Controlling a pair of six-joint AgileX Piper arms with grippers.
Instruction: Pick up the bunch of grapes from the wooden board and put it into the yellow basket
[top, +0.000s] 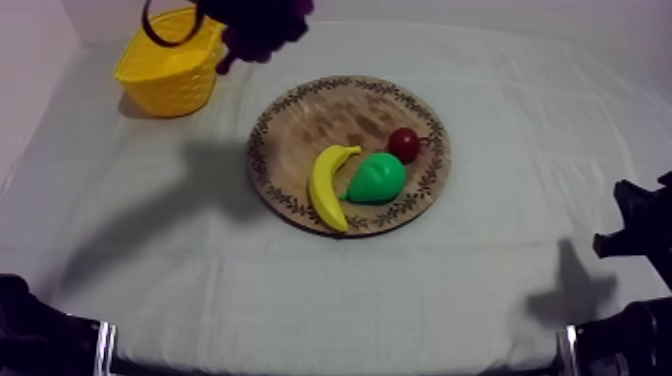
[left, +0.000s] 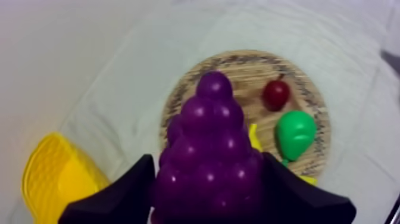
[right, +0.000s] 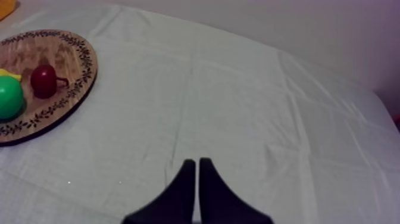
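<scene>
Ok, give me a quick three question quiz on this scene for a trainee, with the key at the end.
1. True or false: the bunch of grapes lies on the wooden board.
2. The left gripper hangs: A) beside the yellow basket; B) over the board's middle; C) down at rest.
3. How many fruits lie on the board?
Key: 1 false, the left gripper is shut on it; 2 A; 3 three: banana, pear, small red fruit.
</scene>
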